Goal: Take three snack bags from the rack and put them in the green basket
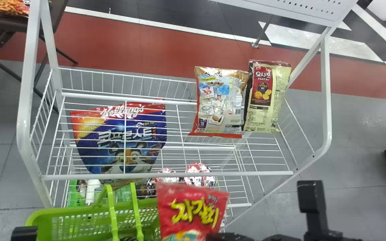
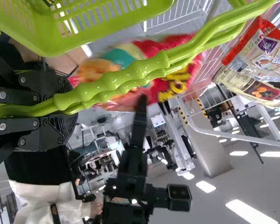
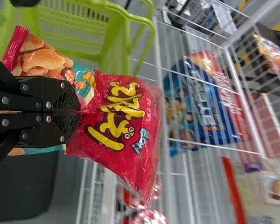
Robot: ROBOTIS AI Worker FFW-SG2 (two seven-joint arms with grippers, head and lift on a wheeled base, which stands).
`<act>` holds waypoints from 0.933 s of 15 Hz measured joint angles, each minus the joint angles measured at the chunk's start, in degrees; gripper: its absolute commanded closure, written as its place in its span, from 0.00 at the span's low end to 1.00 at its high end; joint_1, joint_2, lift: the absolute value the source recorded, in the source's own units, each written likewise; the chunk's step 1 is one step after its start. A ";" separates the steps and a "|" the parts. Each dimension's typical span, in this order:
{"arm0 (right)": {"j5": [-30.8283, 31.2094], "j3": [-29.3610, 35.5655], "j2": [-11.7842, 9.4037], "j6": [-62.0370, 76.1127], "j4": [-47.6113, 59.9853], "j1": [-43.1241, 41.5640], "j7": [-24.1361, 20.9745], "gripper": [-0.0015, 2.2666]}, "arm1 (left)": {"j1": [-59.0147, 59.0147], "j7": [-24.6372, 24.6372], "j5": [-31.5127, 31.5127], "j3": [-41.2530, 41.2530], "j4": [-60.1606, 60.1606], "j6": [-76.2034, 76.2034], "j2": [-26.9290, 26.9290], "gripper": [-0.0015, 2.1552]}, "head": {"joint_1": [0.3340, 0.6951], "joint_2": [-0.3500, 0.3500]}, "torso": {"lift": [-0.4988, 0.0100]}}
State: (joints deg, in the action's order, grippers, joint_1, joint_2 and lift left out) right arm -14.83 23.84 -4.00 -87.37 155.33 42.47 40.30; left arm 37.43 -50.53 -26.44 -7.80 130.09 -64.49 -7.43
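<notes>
My left gripper point(image 2: 67, 106) has its jaws clenched on the handles point(image 1: 112, 214) of the green plastic basket point(image 1: 42, 216), lower left of the head view. At bottom centre my right jaws pinch a glossy red snack bag point(image 3: 126, 116); I judge this the placing step, calling for a leftward lowering past those obstructing handles, then release. Further right, two pale printed bags point(image 1: 220, 103) stand on the white wire rack point(image 1: 263, 173).

This looks like a lab or workshop, with crowded equipment point(image 2: 172, 142) beneath ceiling lights point(image 2: 206, 186) and shop-style snack bags point(image 1: 219, 100) along a wire rack's point(image 1: 166, 175) far edge.
</notes>
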 measured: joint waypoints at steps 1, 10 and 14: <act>0.16 -1.61 -0.53 -0.31 -0.76 0.18 0.01 0.97 | 0.04 0.06 0.04 -0.25 0.09 0.04 0.02 0.98 | 1.00 0.00 | 0.97; 8.15 -20.10 -3.29 11.72 -12.17 -2.53 -2.42 0.00 | 0.28 0.26 0.78 -1.98 0.43 0.54 -0.04 0.98 | 1.00 0.00 | 0.97; 9.67 -18.17 -2.98 24.74 -13.96 -2.05 -2.55 0.03 | 0.18 0.10 0.84 -2.02 0.43 0.54 -0.04 0.98 | 1.00 0.00 | 0.97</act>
State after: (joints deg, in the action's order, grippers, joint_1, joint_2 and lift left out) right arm -5.16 5.67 -6.98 -62.64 141.37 40.43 37.75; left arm 37.62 -50.42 -25.60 -9.82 130.52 -63.94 -7.47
